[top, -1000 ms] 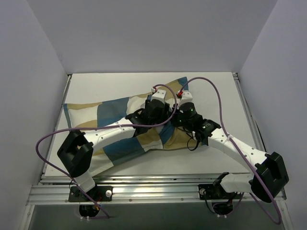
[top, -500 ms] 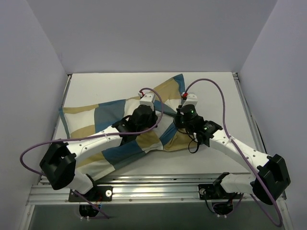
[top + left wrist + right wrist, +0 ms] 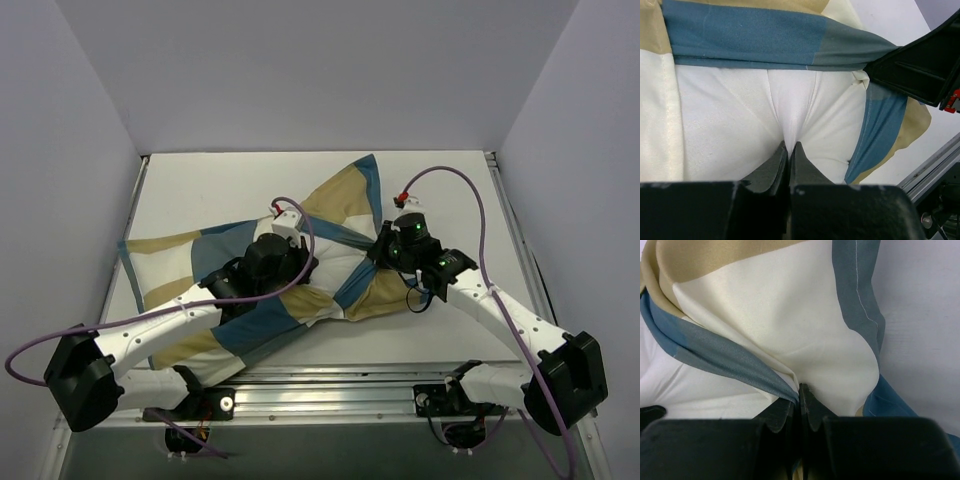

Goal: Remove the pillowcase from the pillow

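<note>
A big soft patchwork pillowcase (image 3: 160,245) of blue, tan and white rectangles sprawls across the white table (image 3: 220,180); the plump plain white pillow (image 3: 735,125) shows bare at its open mouth; the left gripper (image 3: 789,150) is clenched on a fold of that pillow; the right gripper (image 3: 799,392), close by, pinches the pillowcase at its blue-edged hem.

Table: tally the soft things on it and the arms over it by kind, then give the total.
pillowcase: 1
pillow: 1
arms: 2, the left arm and the right arm
Total: 4
</note>
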Motion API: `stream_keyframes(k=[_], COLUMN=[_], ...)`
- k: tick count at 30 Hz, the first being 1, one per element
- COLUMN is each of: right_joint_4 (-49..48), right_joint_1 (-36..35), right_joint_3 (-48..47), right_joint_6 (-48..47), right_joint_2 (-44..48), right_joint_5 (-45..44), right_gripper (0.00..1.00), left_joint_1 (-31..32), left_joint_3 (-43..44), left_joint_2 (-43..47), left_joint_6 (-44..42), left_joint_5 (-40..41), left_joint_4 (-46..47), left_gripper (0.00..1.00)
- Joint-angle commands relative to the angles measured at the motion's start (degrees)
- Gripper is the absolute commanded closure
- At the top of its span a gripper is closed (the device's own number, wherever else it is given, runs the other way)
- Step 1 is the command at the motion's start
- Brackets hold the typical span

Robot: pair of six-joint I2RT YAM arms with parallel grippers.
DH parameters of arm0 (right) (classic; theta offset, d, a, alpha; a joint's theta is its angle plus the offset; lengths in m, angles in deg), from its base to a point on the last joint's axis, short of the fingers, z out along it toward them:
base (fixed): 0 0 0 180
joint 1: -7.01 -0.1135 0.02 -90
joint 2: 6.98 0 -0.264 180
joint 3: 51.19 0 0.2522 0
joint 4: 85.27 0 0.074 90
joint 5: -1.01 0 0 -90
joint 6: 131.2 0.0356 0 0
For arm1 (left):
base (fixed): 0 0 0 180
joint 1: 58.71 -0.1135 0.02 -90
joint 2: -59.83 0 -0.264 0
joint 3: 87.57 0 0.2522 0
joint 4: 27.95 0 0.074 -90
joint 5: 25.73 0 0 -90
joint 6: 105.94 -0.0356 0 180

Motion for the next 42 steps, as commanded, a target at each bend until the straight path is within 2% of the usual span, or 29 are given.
stream_keyframes(k=[1,3,6,9,10,13,15,17,22,26,30,33,37,39,40,42], right_joint_4=[1.31,-0.55,0.75,2.6,3.04,5.85,7.95,8.58,8.84,10.25,12.88,14.81,13.16,11.67,11.31,10.26], right_joint_1=[6.6,3.88,-0.24,-4.63,-5.52,-8.07,-9.3,-10.98,-15.02,-17.83,-18.19,-15.4,-8.72,-5.9,-3.01,0.25], right_joint_3=[1.34,1.08,-1.81,-4.11,-4.98,-6.13,-6.31,-6.4,-6.92,-8.42,-7.28,-4.65,1.23,2.74,3.27,4.06], right_joint_6=[-5.03,-4.51,-2.84,-1.17,0.14,3.57,5.07,6.83,9.29,10.79,12.64,13.08,10.01,8.51,7.55,4.39], right_joint_2=[-1.07,-0.55,-1.34,-1.95,-2.04,-2.57,-2.66,-2.48,-2.56,-6.25,-7.84,-6.71,-0.82,2.34,3.05,4.11], right_joint_5=[-12.01,-9.28,-10.23,-12.86,-14.78,-19.61,-22.35,-24.55,-27.89,-30.35,-35.09,-38.53,-34.59,-32.83,-31.77,-26.77], right_gripper=[1.0,1.0,0.97,0.75,0.63,0.51,0.47,0.38,0.34,0.33,0.37,0.63,0.84,0.9,0.97,1.0], left_joint_1=[-2.41,-2.32,-2.32,-2.23,-2.32,-2.23,-2.14,-2.23,-2.23,-2.23,-2.32,-3.11,-5.21,-6.7,-7.24,-7.77], left_joint_3=[-0.67,1.61,6.86,12.66,13.91,17.68,18.84,19.98,21.3,21.3,20.78,19.2,15.69,14.02,12.18,10.41], left_joint_2=[3.27,-0.15,-6.74,-12.98,-14.39,-18.53,-20.55,-21.95,-23.81,-23.99,-22.93,-21.09,-18.1,-15.82,-14.94,-11.95], left_joint_6=[-1.33,-1.6,-0.55,0.42,1.21,3.23,4.37,5.52,6.75,7.28,7.02,6.75,6.84,6.06,5.44,2.99], left_joint_5=[7.97,6.93,7.09,8.5,8.76,9.29,10.08,10.35,10.61,10.7,10.44,10.44,8.6,6.14,5.35,4.11], left_joint_4=[-14.02,-12.0,-9.35,-8.3,-7.86,-7.77,-7.5,-7.15,-7.15,-7.06,-8.29,-10.74,-13.73,-14.7,-14.97,-15.85], left_gripper=[0.98,0.98,0.98,0.98,0.98,0.98,0.98,0.98,0.98,0.98,0.98,0.98,0.98,0.98,0.98,0.98])
